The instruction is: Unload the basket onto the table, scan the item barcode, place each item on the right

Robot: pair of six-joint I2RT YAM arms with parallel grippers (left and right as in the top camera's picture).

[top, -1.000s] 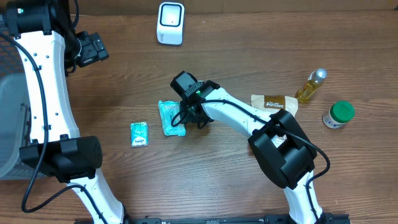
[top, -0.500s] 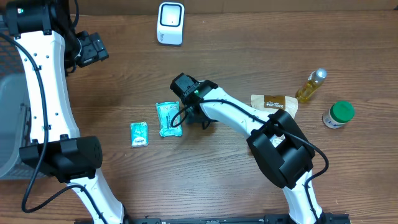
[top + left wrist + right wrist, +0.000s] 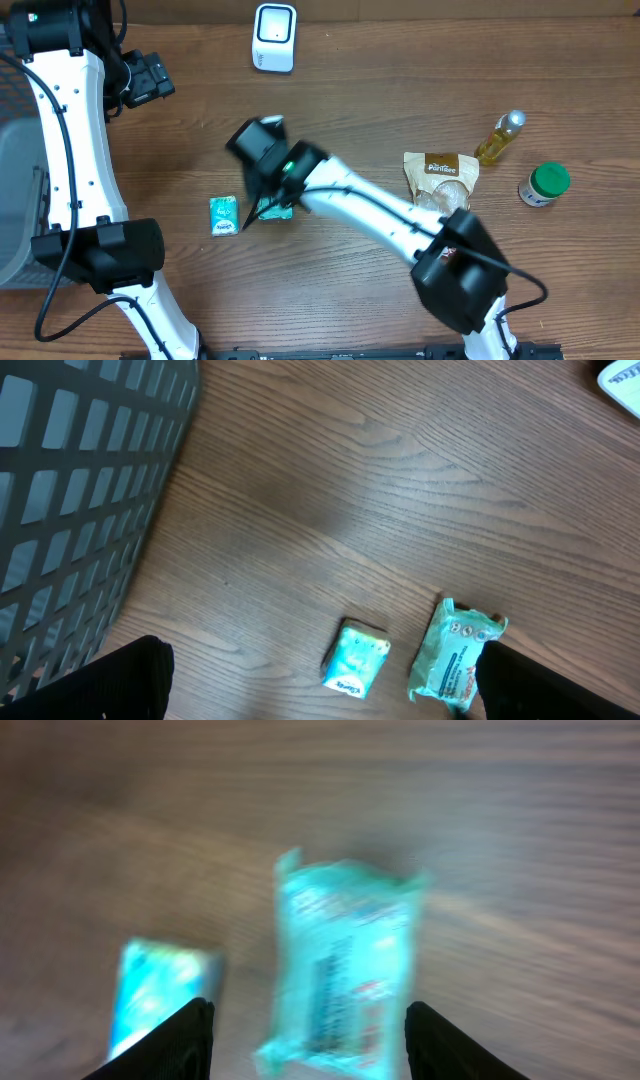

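Although the mesh basket (image 3: 14, 190) stood at the left edge of the table (image 3: 400, 80), I could not make out its inside. The right gripper (image 3: 310, 1045) hung over the teal packet (image 3: 345, 960), jaws apart, and the packet lay flat between its fingers (image 3: 190, 1040). The left gripper (image 3: 155, 80) gaped wide, well apart.

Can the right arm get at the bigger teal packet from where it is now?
Probably yes. The right gripper is open directly above the bigger teal packet, which lies flat with nothing over it. The smaller teal packet lies apart, beside it. The wrist view is blurred, so exact alignment is unsure.
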